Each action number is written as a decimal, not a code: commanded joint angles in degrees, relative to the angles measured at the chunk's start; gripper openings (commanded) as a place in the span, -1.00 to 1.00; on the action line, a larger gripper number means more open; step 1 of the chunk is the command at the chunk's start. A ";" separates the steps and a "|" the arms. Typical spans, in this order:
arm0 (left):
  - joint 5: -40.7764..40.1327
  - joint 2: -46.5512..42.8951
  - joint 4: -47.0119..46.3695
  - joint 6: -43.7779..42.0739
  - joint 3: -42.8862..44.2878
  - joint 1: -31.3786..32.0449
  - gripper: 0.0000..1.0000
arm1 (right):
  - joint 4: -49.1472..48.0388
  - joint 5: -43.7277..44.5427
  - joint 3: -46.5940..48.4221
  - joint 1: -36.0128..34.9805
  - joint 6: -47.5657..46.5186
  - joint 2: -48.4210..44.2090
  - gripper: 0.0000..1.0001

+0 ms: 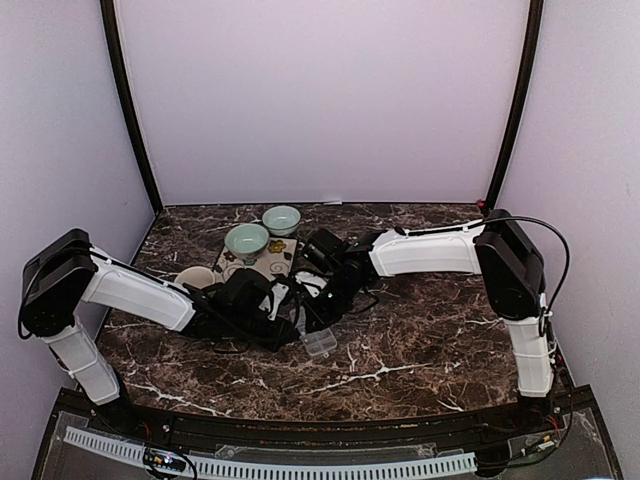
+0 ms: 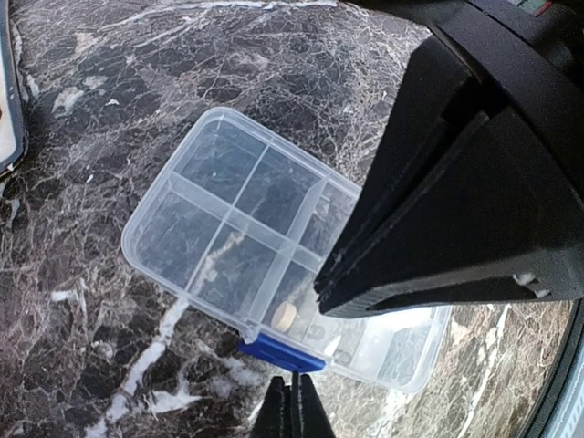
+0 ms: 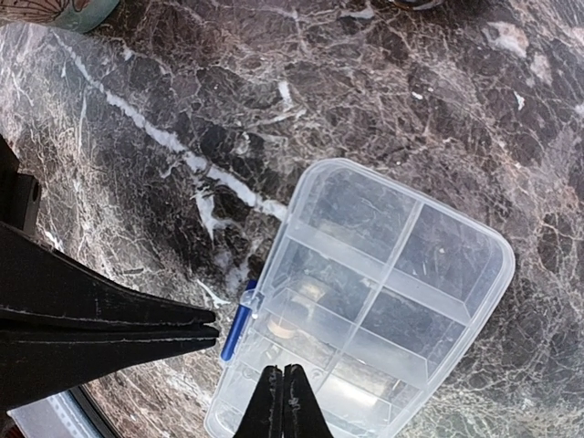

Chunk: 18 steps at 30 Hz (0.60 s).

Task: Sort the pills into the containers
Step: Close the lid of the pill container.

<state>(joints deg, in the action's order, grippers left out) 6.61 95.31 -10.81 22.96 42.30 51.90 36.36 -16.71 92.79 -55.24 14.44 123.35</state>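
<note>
Since both wrist views look down on the same object, I enter the items as follows.

1. Organiser box (image 1: 320,343): clear plastic with a grid of dividers. It lies flat on the dark marble table (image 1: 430,330), where the two arms converge. From overhead, its long axis seems to run roughly from front to back, slightly tilted.
2. Blue latch (image 2: 283,351): this sits on one long side of the box, the side turned toward the left tool.
3. Pill (image 2: 285,316): one, cream and round, in a small cell just inside the latch. The larger cells at the far end show only table through them.
4. Left tool (image 2: 290,391): its fingers are pressed together, and I see nothing between them. The tip stands just short of the latch edge and points across the box's short axis.
5. Right tool (image 3: 282,379): its fingers are also pressed together, with nothing visible in the pinch. In the left wrist view, its tip overlaps the cell beside the pill. I cannot tell its height above the box.

Working judgement: the box lies broadside ahead of the left tip, while the right tip is already over it. The right arm looks nearer. I expect any coming placement by the left tool to depend on crossing the latch-side wall into the chosen cell.
</note>
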 commanded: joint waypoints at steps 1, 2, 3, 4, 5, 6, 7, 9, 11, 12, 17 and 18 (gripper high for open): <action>0.78 1.34 -0.11 -0.23 1.55 -0.13 -1.00 | 5.20 3.10 -1.31 -1.03 -0.64 4.96 -0.98; 0.77 1.56 -0.09 -0.31 1.73 -0.13 -1.00 | 5.33 3.14 -1.18 -1.03 -0.64 5.09 -0.98; 0.86 1.93 -0.02 -0.44 1.99 -0.13 -1.00 | 5.45 3.16 -1.11 -1.06 -0.58 5.21 -0.98; 0.86 2.46 0.14 -0.46 2.32 -0.13 -1.00 | 5.55 3.06 -1.00 -1.01 -0.60 5.31 -0.98; 0.94 2.84 0.27 -0.54 2.61 -0.13 -1.00 | 5.63 3.01 -0.95 -1.04 -0.61 5.43 -0.98; 0.99 3.17 0.28 -0.50 2.75 -0.13 -1.00 | 5.74 2.92 -0.87 -1.02 -0.63 5.48 -0.98; 1.03 3.44 0.39 -0.51 2.98 -0.13 -1.00 | 5.83 2.93 -0.84 -1.09 -0.64 5.57 -0.98; 0.99 3.73 0.44 -0.53 2.99 -0.13 -1.00 | 5.96 2.90 -0.69 -1.02 -0.73 5.72 -0.98; 0.95 4.10 0.59 -0.59 3.01 -0.13 -1.00 | 6.18 2.82 -0.46 -1.08 -0.77 5.93 -0.98; 0.97 4.24 0.87 -0.62 3.09 -0.13 -1.00 | 6.22 2.73 -0.44 -1.06 -0.81 5.94 -0.98; 0.78 4.48 0.88 -0.28 2.39 -0.13 -1.00 | 6.32 2.41 -0.55 -1.01 -0.81 6.10 -0.98; 0.77 4.65 0.73 -0.28 2.49 -0.13 -1.00 | 6.35 2.35 -0.51 -1.01 -0.85 6.23 -0.98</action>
<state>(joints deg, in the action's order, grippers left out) 6.07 97.80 -10.48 22.94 43.86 51.86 38.28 -16.82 94.30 -54.78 17.02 124.16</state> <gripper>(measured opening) 0.022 0.014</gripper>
